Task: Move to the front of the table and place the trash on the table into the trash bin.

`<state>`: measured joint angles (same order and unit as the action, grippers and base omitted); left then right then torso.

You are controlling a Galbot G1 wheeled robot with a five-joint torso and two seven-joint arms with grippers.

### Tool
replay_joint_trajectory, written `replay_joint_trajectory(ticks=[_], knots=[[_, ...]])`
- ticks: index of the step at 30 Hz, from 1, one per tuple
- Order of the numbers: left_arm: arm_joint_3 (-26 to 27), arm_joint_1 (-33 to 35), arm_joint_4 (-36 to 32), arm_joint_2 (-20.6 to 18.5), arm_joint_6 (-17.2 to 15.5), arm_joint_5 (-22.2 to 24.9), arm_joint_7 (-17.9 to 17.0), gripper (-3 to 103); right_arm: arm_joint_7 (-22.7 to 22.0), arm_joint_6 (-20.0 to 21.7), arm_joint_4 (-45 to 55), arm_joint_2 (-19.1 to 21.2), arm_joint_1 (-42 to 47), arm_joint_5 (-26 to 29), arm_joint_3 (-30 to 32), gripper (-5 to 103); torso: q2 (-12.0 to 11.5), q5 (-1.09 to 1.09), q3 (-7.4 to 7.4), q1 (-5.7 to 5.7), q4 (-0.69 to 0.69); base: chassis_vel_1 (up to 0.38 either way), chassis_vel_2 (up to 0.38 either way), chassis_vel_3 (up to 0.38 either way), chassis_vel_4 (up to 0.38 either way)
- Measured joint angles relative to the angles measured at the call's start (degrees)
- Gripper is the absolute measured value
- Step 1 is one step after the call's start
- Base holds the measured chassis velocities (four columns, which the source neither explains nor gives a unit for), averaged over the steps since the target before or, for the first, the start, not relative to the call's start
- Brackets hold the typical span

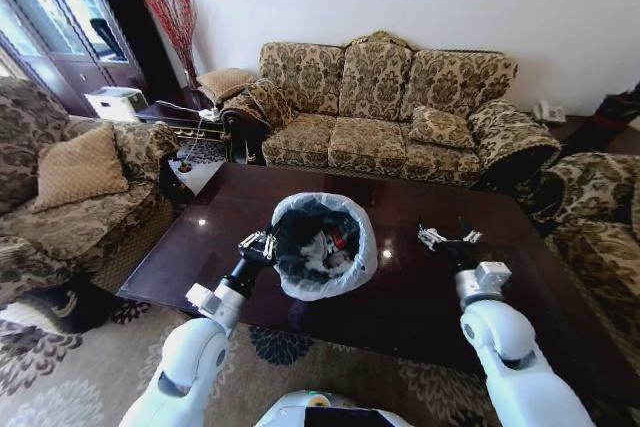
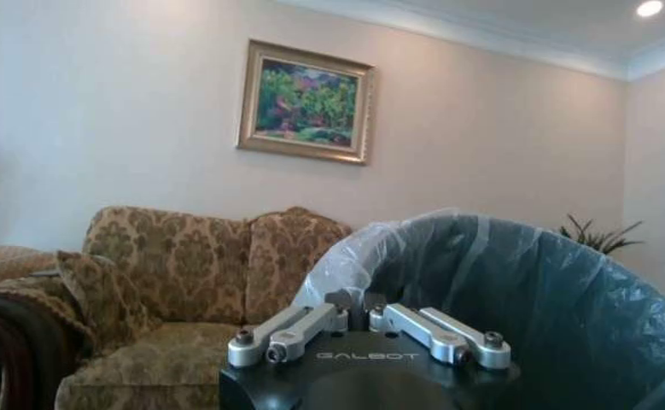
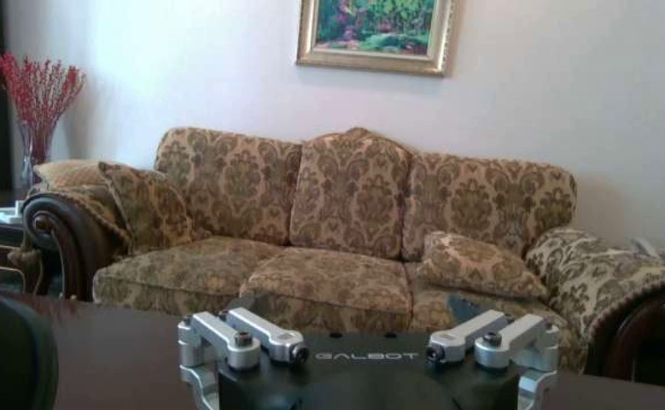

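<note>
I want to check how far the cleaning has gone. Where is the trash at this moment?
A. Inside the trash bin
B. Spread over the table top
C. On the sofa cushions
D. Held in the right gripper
A: in the head view, white tissues and a red-labelled scrap lie inside the trash bin, which stands on the table, and the right gripper holds nothing.
</note>
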<state>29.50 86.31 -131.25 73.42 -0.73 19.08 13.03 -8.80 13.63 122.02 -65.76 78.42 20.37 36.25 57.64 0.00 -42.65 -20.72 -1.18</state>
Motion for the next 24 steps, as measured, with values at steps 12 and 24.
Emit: replay_joint_trajectory(ticks=[12, 24], knots=[[0.2, 0.1, 0.3, 0.2, -0.6, -3.9, -1.8, 3, -0.4, 0.6, -0.4, 0.1, -0.5, 0.5, 1.7, 100, 0.0, -0.01, 0.00, 0.00, 0.00, 0.000, 0.000, 0.000, 0.000], [-0.1, -0.1, 1.5, 0.8, -0.9, -4.6, -2.2, 3, 0.8, -0.2, -2.6, 0.9, 1.9, 0.0, 6.1, 100, 0.0, 0.00, 0.00, 0.00, 0.03, -0.063, -0.061, -0.061, -0.061]])
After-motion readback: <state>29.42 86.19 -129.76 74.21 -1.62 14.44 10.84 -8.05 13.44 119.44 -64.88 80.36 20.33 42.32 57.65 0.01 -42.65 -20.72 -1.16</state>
